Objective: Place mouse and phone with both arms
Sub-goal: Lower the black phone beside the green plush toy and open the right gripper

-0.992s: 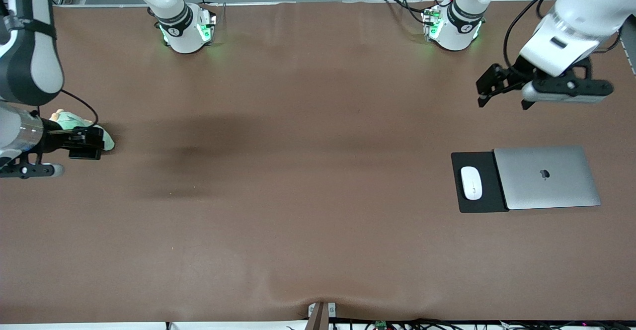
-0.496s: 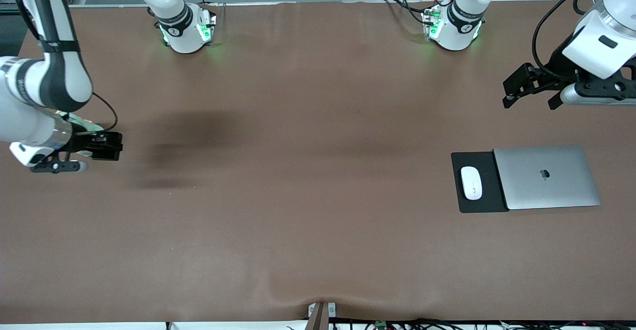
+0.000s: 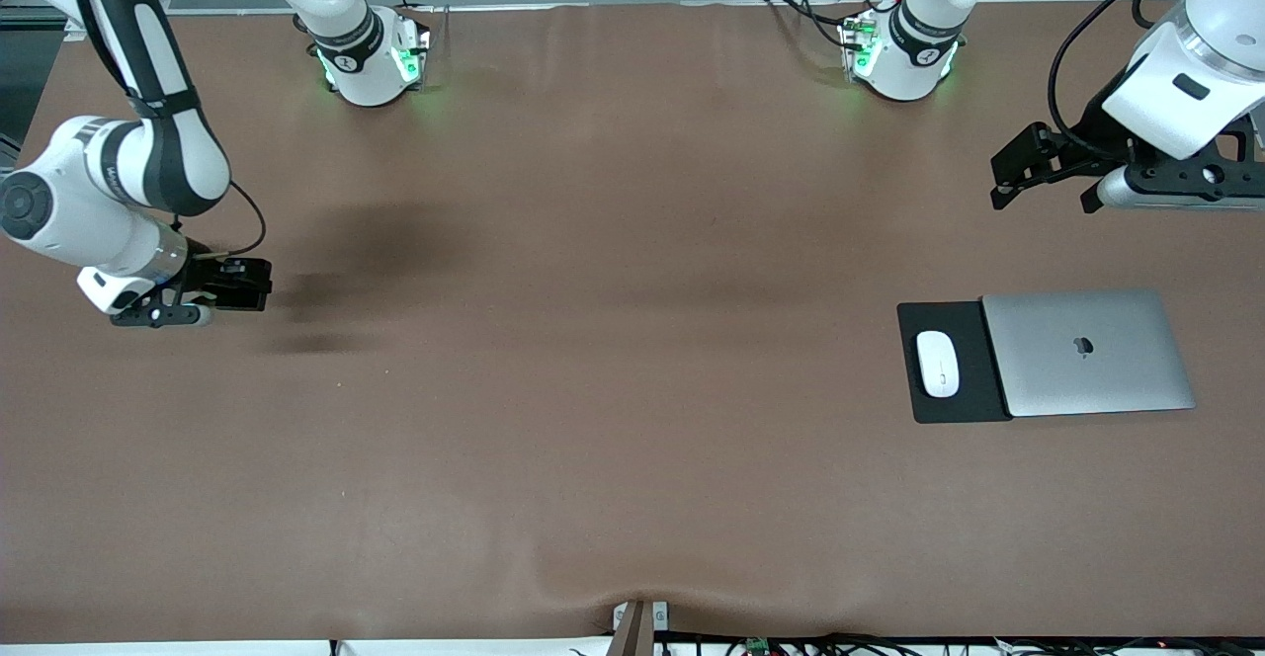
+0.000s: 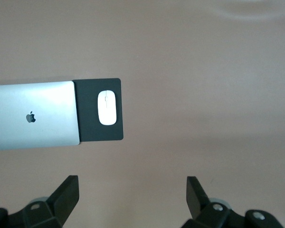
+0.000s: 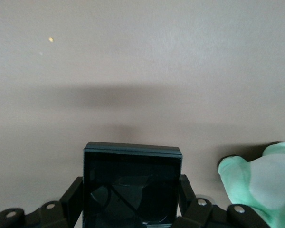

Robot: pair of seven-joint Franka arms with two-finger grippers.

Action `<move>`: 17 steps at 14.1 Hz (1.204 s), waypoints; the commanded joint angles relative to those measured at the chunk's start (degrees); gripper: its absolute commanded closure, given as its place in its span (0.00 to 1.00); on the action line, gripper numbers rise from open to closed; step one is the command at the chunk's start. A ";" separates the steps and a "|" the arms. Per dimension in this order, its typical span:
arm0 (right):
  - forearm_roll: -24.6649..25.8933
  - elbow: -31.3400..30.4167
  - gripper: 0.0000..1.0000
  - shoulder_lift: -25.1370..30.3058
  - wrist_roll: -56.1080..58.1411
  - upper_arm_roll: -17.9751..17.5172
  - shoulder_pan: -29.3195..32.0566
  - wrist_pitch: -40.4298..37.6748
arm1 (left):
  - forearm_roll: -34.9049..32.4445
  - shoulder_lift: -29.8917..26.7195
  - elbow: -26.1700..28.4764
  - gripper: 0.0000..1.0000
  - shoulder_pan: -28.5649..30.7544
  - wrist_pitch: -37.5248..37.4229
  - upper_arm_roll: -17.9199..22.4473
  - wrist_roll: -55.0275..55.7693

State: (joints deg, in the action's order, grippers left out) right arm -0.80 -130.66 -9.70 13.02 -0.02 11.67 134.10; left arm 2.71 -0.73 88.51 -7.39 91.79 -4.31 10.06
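Right gripper point(image 3: 259, 284) grips phone point(image 5: 132, 183); airborne.

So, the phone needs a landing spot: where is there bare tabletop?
Bare: the wide middle between the right gripper, shut on the phone, and the mouse pad. Crowded: mouse on that pad, laptop beside it, open left gripper above.

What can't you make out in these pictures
- Phone, right wrist view: its lower end is cut off by the picture's edge, between the right gripper's fingers.
- Pale green object, right wrist view: cut off by the edge; in the front view the right arm hides it.
- Laptop, left wrist view: one end cut off.
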 commanded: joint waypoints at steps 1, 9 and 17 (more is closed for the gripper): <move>-0.78 -2.14 1.00 0.47 1.57 -0.86 1.78 2.04 | 0.45 -0.24 0.17 0.00 0.35 -1.17 0.18 -1.54; -0.78 -10.48 1.00 -2.78 1.05 -0.95 2.04 16.08 | -0.34 -0.32 1.48 0.00 1.06 -1.09 -0.17 -2.24; -0.78 -12.43 0.10 -5.51 0.78 -0.86 1.69 22.08 | -1.75 0.29 1.49 0.00 1.23 -1.00 -0.08 -3.21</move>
State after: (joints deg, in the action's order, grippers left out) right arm -0.84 -142.39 -15.97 13.18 -0.09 12.46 155.72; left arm 2.10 -0.56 90.09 -6.23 91.18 -4.32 8.19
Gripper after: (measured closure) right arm 0.185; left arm 0.000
